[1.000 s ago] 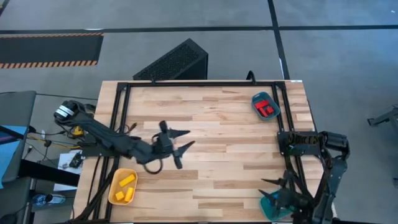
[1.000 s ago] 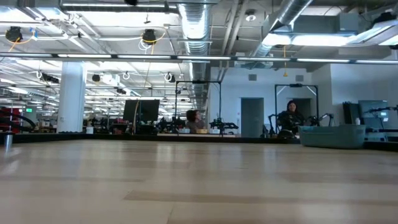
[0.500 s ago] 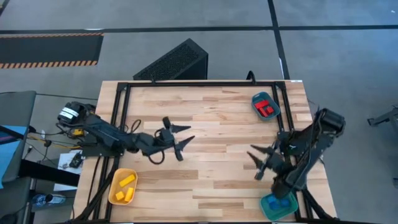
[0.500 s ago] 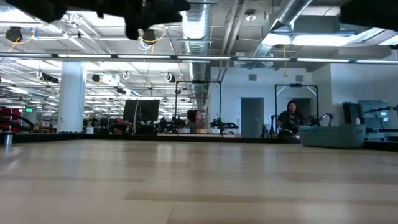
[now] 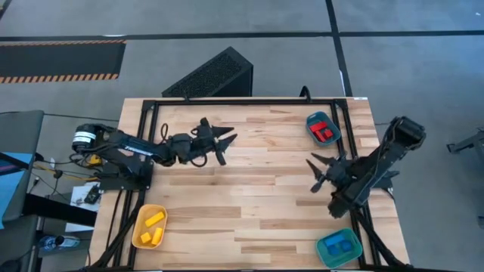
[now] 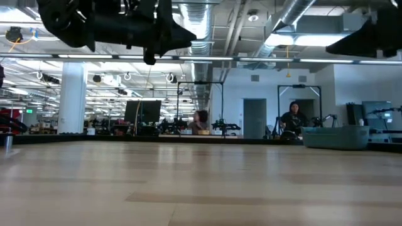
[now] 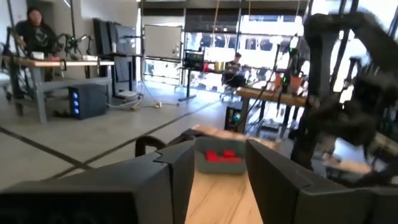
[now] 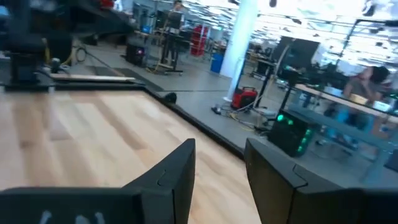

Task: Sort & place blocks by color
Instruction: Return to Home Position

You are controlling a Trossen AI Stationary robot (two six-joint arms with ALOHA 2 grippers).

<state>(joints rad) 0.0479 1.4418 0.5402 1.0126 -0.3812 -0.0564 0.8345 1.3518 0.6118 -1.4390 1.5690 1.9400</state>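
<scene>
All the blocks lie in trays. Three yellow blocks (image 5: 153, 227) rest in the yellow oval tray (image 5: 138, 221) at the near left corner. The red blocks (image 5: 325, 132) fill a teal tray (image 5: 313, 121) at the far right, and the left wrist view shows these red blocks (image 7: 222, 156) ahead. The blue blocks (image 5: 339, 246) sit in a teal tray (image 5: 324, 253) at the near right corner. My left gripper (image 5: 225, 145) hangs open above the far left part of the table. My right gripper (image 5: 312, 175) hangs open above the table's right part, between the two teal trays.
A black frame (image 5: 242, 100) runs along the table's edges. A dark ribbed box (image 5: 212, 75) stands on the floor beyond the far edge. Bare wood (image 5: 257, 196) spreads between the arms. In the low view both arms show only at the top, and people sit at benches far behind.
My left gripper has swung from the left part of the table toward the far edge, still open. My right gripper has left the blue tray at the near right corner, risen and moved toward the far edge and the table's middle, staying open. No block has moved.
</scene>
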